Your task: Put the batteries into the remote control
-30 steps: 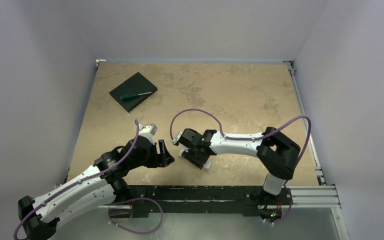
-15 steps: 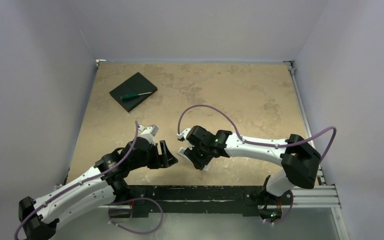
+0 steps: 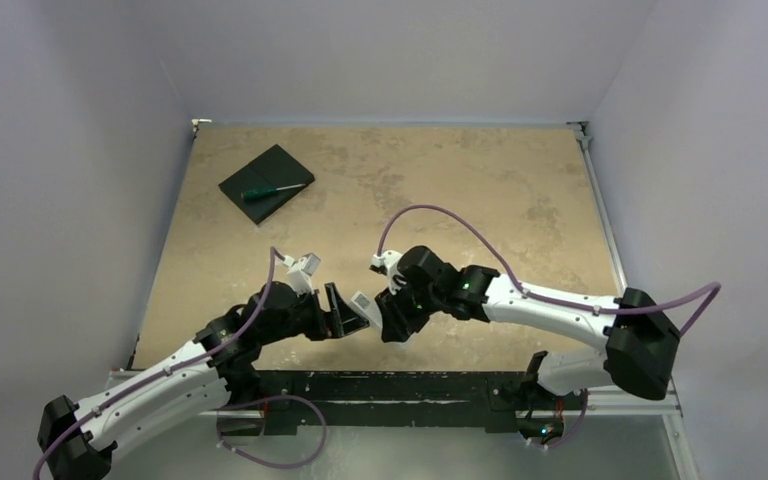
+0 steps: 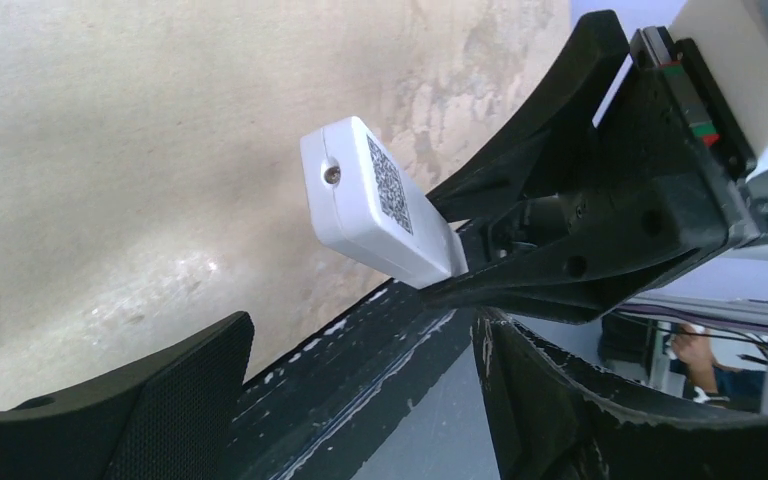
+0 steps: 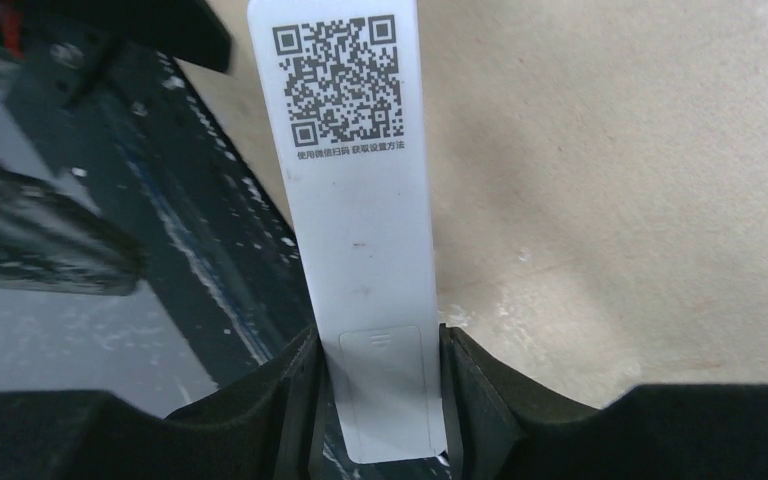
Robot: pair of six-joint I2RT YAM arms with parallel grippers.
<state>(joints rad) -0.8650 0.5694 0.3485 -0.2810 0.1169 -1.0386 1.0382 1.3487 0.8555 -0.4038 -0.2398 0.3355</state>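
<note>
The remote control (image 5: pixel 355 200) is a slim white bar, its plain back facing me with a QR code and a closed battery cover. My right gripper (image 5: pixel 380 350) is shut on its cover end. From above, the remote (image 3: pixel 364 305) sticks out leftward from the right gripper (image 3: pixel 392 316), held above the table's near edge. My left gripper (image 3: pixel 336 312) is open, and the remote's free end (image 4: pixel 380 205) hovers just beyond its fingertips (image 4: pixel 205 370) without touching them. The batteries are out of view.
A flat black square pad (image 3: pixel 260 172) lies at the far left of the table with a green-handled screwdriver (image 3: pixel 272 191) on it. The black front rail (image 3: pixel 380 385) runs just below both grippers. Walls close in on three sides.
My right arm has risen, carrying the remote up to the left gripper. The left gripper has opened wider and shifted slightly right.
</note>
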